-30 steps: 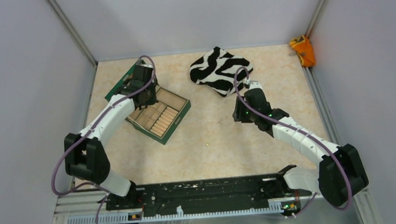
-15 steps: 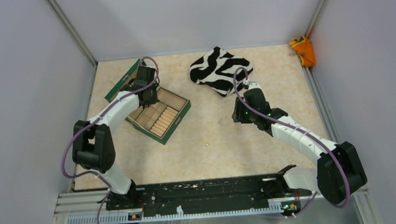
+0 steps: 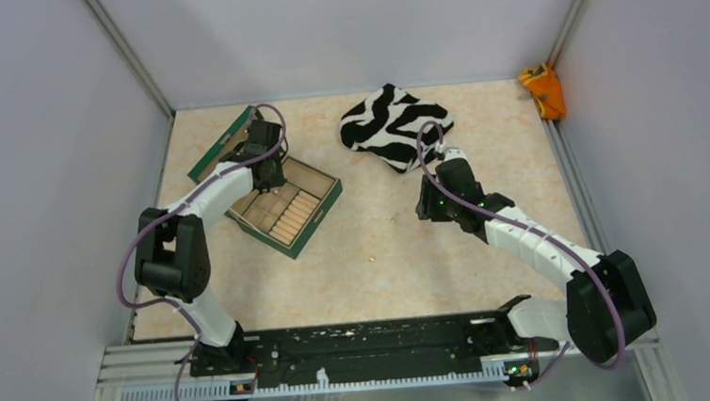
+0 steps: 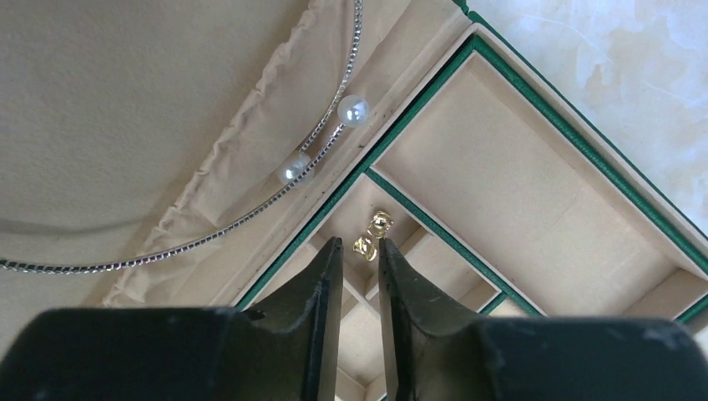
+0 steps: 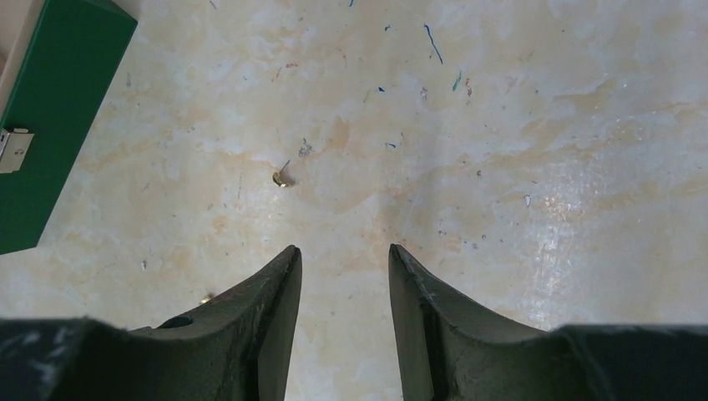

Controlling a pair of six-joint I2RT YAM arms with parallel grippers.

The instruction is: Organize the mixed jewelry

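Note:
A thin silvery hoop [image 4: 250, 213] with two pearl beads lies on the cream lining of the open lid. Two tiny gold pieces [image 4: 373, 234] lie in a small compartment of the green box [image 3: 288, 208]. My left gripper [image 4: 359, 244] hovers just short of them with its jaws a narrow gap apart and nothing between them; in the top view it [image 3: 267, 175] is over the box's back corner. My right gripper [image 5: 341, 251] is open and empty low over the table [image 3: 373, 246]. A gold stud [image 5: 281, 177] lies ahead of it to the left. Another gold speck [image 5: 206, 297] lies beside its left finger.
The box's green front corner with a metal clasp [image 5: 50, 100] sits at the left of the right wrist view. A zebra-striped cloth [image 3: 393, 127] lies at the back centre. An orange object [image 3: 542, 90] sits in the back right corner. Grey walls enclose the table.
My left arm's elbow has moved away from the left wall, and its gripper has shifted slightly toward the box's back corner. The right arm has barely moved.

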